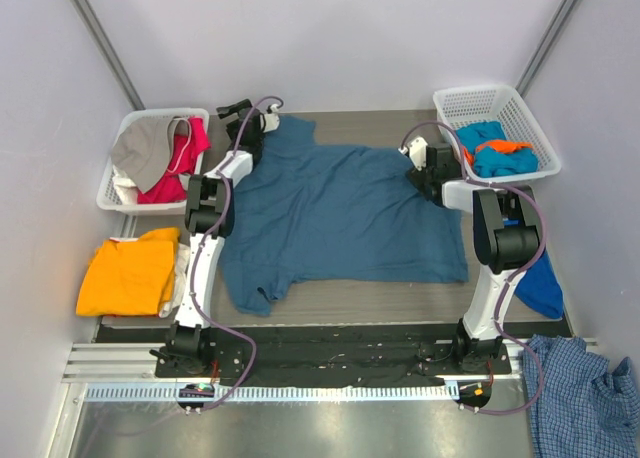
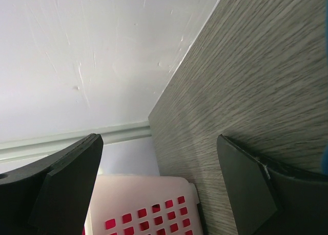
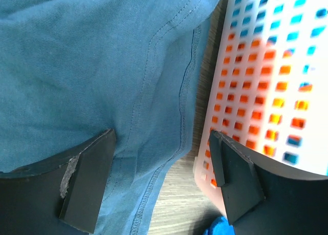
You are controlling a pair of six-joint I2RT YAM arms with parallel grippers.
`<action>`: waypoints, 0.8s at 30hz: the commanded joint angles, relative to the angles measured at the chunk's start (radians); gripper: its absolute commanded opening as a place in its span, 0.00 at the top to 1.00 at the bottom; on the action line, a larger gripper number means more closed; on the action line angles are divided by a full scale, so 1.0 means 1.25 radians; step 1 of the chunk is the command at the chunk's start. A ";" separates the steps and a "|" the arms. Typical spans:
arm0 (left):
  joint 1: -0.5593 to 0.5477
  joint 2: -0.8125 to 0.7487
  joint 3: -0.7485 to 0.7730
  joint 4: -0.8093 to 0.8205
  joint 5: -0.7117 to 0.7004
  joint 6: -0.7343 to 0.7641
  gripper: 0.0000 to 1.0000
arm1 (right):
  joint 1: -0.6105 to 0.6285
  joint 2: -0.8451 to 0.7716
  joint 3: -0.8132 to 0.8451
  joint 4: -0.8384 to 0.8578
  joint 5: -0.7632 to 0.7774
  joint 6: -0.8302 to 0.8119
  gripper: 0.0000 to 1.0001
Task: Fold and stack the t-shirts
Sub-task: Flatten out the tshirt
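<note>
teal t-shirt [image 1: 340, 213] spread flat mid-frame on surface [image 1: 345, 298] | left end effector [image 1: 238, 110] fully open, empty, off cloth upper left | right end effector [image 3: 161, 178] wide open over bottom hem corner, nothing gripped | next: pinch hem only, stay clear of basket [image 3: 266, 81]

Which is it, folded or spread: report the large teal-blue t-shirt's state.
Spread: the large teal-blue t-shirt lies open and flat on the grey wood-grain table, both sleeves showing, not folded.
</note>
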 commanded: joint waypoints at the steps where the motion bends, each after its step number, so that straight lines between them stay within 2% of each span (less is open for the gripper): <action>1: 0.005 0.013 0.012 0.011 -0.014 -0.006 0.00 | -0.055 -0.020 0.009 -0.119 0.082 -0.012 0.16; 7: 0.000 -0.096 -0.018 -0.024 -0.011 -0.109 0.00 | -0.048 -0.034 0.092 -0.231 0.038 0.062 0.15; 13: -0.004 -0.228 -0.042 -0.092 -0.012 -0.213 0.00 | -0.002 -0.071 0.117 -0.267 0.020 0.093 0.12; 24: -0.008 -0.453 -0.236 -0.122 -0.022 -0.250 0.01 | 0.069 -0.139 0.131 -0.307 0.017 0.129 0.09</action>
